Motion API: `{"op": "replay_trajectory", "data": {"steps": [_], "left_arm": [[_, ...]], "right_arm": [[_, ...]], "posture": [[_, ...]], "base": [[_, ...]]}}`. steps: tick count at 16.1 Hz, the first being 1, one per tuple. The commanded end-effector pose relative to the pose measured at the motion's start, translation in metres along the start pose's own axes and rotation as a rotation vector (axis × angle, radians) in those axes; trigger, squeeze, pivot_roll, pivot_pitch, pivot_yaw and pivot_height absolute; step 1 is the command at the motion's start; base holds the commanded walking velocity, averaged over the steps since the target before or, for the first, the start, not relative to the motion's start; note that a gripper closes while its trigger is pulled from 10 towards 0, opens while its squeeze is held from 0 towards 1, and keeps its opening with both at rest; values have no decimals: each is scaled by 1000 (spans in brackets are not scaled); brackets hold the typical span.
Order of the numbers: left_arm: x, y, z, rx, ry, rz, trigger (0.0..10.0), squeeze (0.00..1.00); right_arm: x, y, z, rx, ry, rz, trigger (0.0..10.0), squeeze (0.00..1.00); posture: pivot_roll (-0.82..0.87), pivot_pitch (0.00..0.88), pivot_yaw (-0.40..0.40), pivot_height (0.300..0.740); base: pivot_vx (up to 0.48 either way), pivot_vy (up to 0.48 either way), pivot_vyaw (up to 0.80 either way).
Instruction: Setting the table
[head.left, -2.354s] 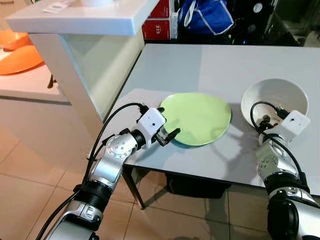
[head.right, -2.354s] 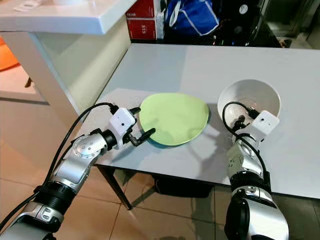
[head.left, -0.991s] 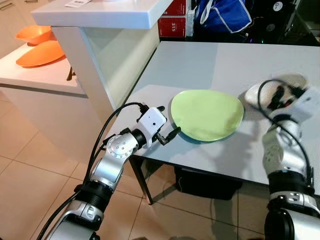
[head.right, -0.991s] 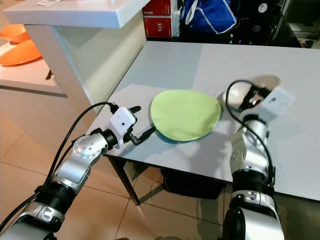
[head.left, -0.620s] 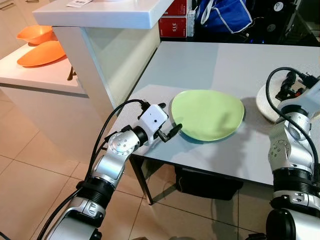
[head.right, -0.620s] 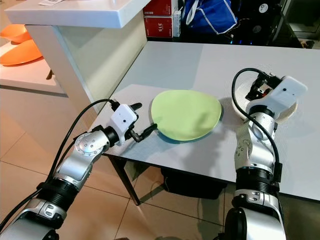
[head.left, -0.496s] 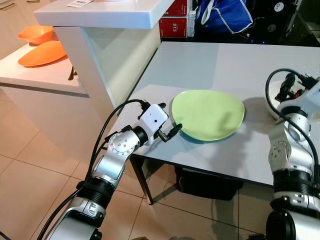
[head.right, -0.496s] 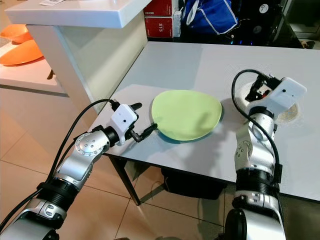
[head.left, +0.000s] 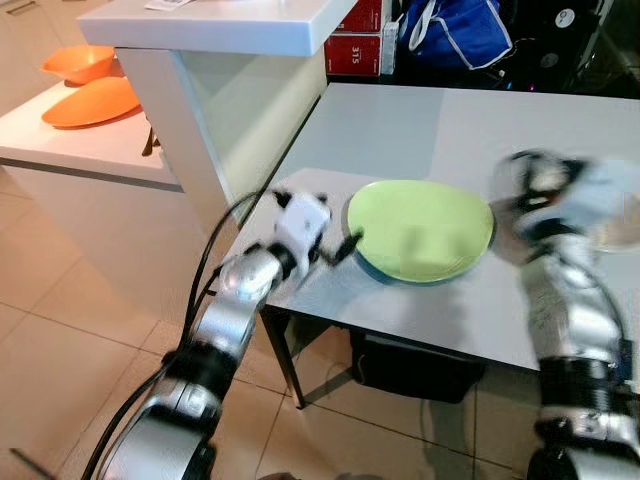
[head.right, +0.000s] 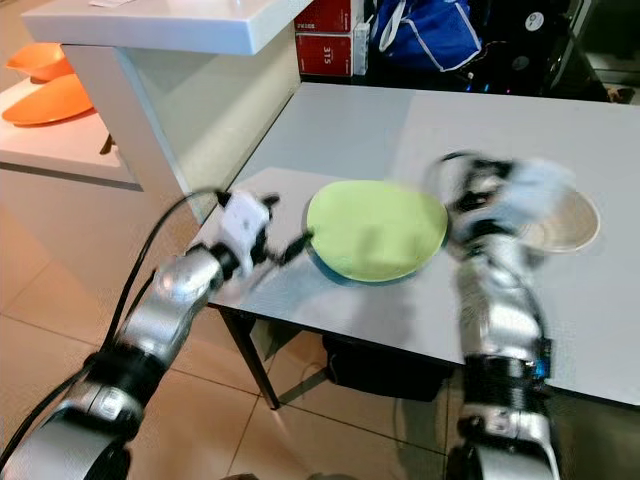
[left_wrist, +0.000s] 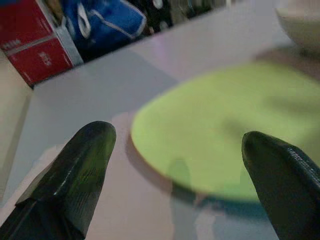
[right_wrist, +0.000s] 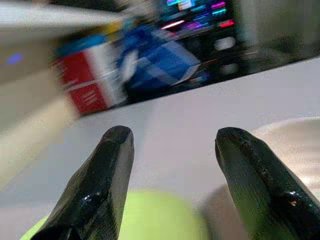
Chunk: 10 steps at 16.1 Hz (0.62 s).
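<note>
Plate: a green plate (head.left: 421, 229) lay flat near the grey table's (head.left: 400, 130) near edge.
Bowl: a white bowl (head.right: 562, 220) sat right of it, apart.
Left gripper (head.left: 340, 240): fingers spread, empty, just left of the plate's rim.
Right gripper (right_wrist: 172, 155): fingers parted, empty, blurred, between plate and bowl.
Surroundings: white counter (head.left: 215, 25) far left; orange dishes (head.left: 90, 100) beyond; blue bag (head.left: 455, 30) behind the table.

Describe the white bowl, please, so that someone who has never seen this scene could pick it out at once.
Find the grey table beside the white counter. On it, near the front edge, lies a green plate; the white bowl stands just to the plate's right. It is the only white, deep, round dish there; the plate is flat.
</note>
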<state>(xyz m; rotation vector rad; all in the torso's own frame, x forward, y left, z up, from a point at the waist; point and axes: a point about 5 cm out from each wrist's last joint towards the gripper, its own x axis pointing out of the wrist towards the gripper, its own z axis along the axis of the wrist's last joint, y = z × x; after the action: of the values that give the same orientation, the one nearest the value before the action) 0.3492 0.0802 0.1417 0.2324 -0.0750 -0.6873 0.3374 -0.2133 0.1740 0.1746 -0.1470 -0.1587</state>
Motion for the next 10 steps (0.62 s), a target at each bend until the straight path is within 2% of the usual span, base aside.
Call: {"op": "replay_trajectory", "data": {"steps": [1, 3, 5, 7, 10], "left_arm": [[0, 7, -1, -43, 3, 52, 10000, 0], [5, 8, 2, -72, -11, 71, 10000, 0], [7, 8, 2, -74, -12, 70, 10000, 0], [5, 14, 0, -138, -20, 120, 10000, 0], [-2, 27, -5, -205, -17, 228, 10000, 0]], "right_arm": [[-4, 9, -2, -50, 12, 100, 10000, 0], [-12, 8, -12, -79, 43, 175, 10000, 0], [-22, 4, -17, -62, 78, 236, 10000, 0], [-48, -21, -41, -31, 245, 320, 10000, 0], [-68, -54, -67, -75, 341, 250, 10000, 0]], "posture": [[-65, 0, 84, 740], [-77, 0, 83, 740], [-81, 0, 87, 740], [-77, 0, 86, 740], [-57, 0, 76, 740]], "base": [[0, 0, 0], [0, 0, 0], [0, 0, 0], [0, 0, 0], [0, 0, 0]]}}
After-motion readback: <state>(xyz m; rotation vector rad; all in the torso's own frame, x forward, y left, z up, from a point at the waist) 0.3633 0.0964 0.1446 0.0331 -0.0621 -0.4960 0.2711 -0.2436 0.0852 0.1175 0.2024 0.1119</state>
